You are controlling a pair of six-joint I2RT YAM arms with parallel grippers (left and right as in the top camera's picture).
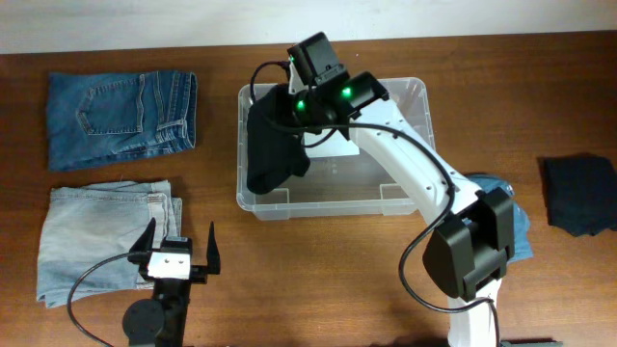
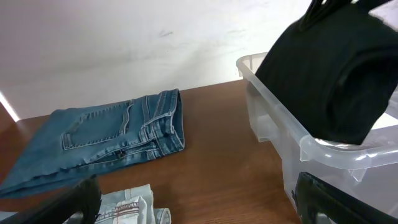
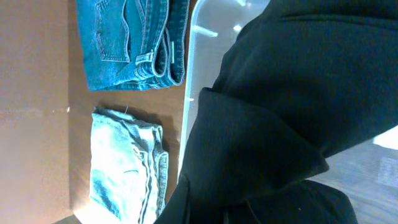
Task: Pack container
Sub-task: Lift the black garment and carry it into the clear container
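The container [image 1: 328, 214] is sitting mid-table, and packing is only beginning. The black garment [image 1: 275, 145] is hanging into its left end, clamped by the right gripper [image 1: 299, 101]. Blue jeans [image 1: 120, 116] at far left, pale jeans [image 1: 96, 231] at near left and a navy garment [image 1: 578, 193] at right are waiting outside. The left gripper [image 1: 178, 246] is hovering wide open.

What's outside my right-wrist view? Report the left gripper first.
Observer: The left gripper is open and holding nothing, beside the light jeans.
Operator: Now tell me what's right of the container.
Observer: Past the container, a dark folded garment lies near the table's right edge.
Operator: Say where my load hangs.
Observer: The black garment hangs over the container's left end.
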